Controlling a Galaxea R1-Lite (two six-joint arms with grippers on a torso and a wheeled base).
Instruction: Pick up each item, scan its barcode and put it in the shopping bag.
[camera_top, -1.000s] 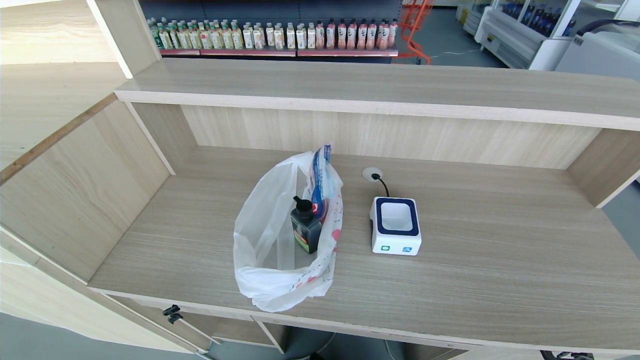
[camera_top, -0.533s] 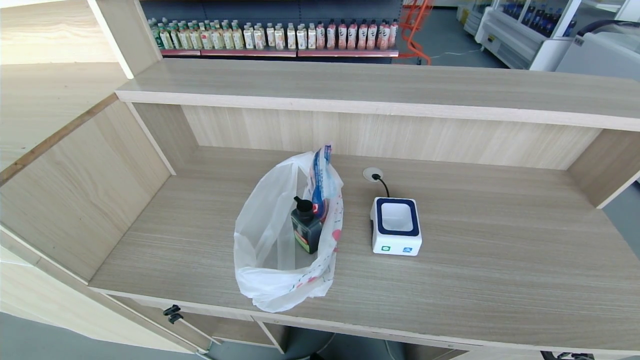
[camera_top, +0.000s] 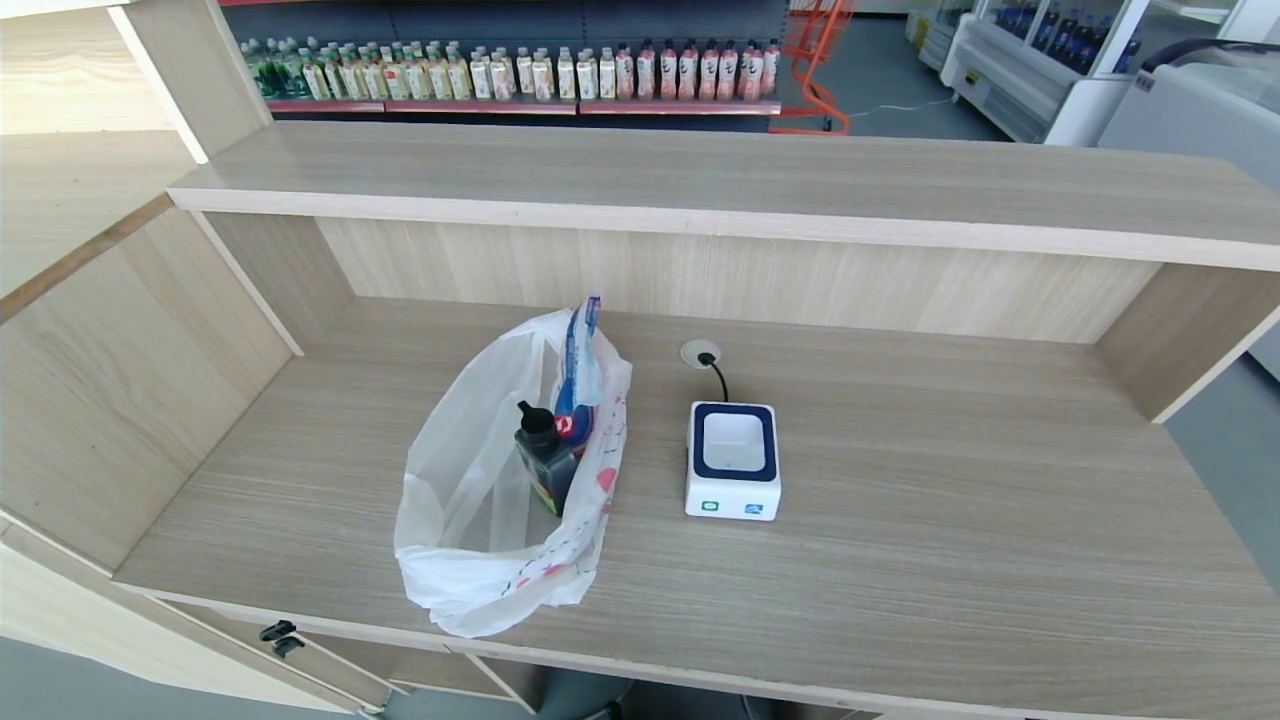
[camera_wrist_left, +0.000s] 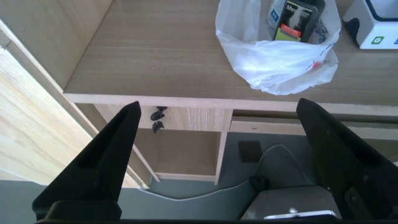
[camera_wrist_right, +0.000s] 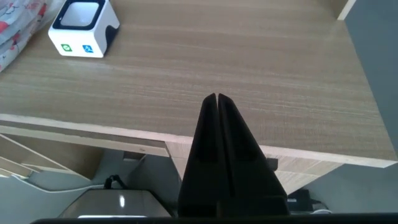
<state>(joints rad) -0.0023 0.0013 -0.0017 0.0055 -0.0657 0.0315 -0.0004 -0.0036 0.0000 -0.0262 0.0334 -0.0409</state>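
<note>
A white plastic shopping bag (camera_top: 470, 500) stands open on the wooden counter (camera_top: 900, 500), left of centre. Inside it a black pump bottle (camera_top: 545, 455) stands upright beside a blue and white packet (camera_top: 582, 360) that sticks up from the bag. To the bag's right sits the white scanner (camera_top: 733, 460) with a blue rim, its cable running back to a hole in the counter. My left gripper (camera_wrist_left: 217, 155) is open, held higher than the counter's front edge in front of the bag (camera_wrist_left: 280, 50). My right gripper (camera_wrist_right: 216, 102) is shut and empty over the counter's front edge, right of the scanner (camera_wrist_right: 81, 28).
The counter has a raised back shelf (camera_top: 700, 180) and side walls (camera_top: 110, 380) on both ends. A drawer handle (camera_wrist_left: 158, 118) hangs under the front edge. Shelves of bottles (camera_top: 500, 75) and freezers stand in the room behind.
The whole head view has shifted, so the bag and scanner appear further left: the camera moved. The bag, its contents and the scanner have not moved on the counter.
</note>
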